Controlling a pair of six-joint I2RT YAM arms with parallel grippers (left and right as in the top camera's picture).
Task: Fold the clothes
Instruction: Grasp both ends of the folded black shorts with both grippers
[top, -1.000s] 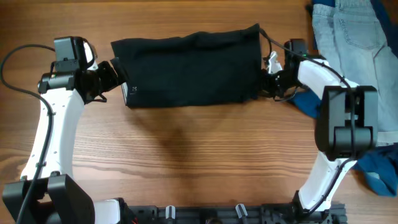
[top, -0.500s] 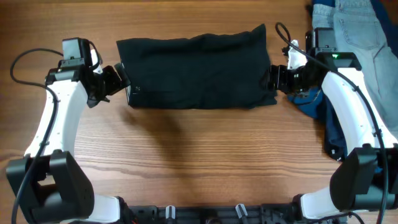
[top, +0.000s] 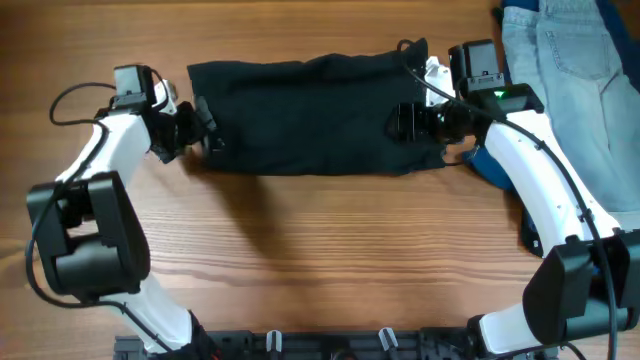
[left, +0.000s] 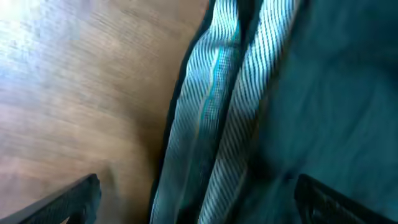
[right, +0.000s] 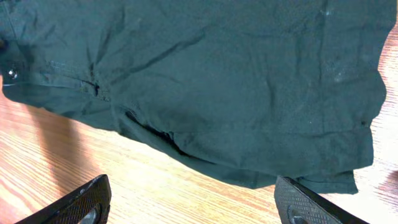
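A black garment (top: 315, 115) lies folded into a wide band across the far middle of the table. My left gripper (top: 203, 128) is at its left end, open. In the left wrist view its fingertips (left: 71, 200) straddle the ribbed, layered edge of the garment (left: 217, 106), and my left gripper (left: 199, 208) holds nothing. My right gripper (top: 405, 120) hovers over the garment's right part, open. The right wrist view has the garment (right: 236, 81) spread ahead, and bare wood between the wide-apart jaws of my right gripper (right: 193, 208).
Pale blue jeans (top: 570, 60) lie at the far right corner. A dark blue cloth (top: 495, 165) sits under my right arm, just right of the black garment. Bare wooden table (top: 320, 260) fills the near half.
My right gripper opened, let go of the garment's right edge and rose over the cloth. The garment's right end now lies a little further right. My left gripper came down to the garment's left end.
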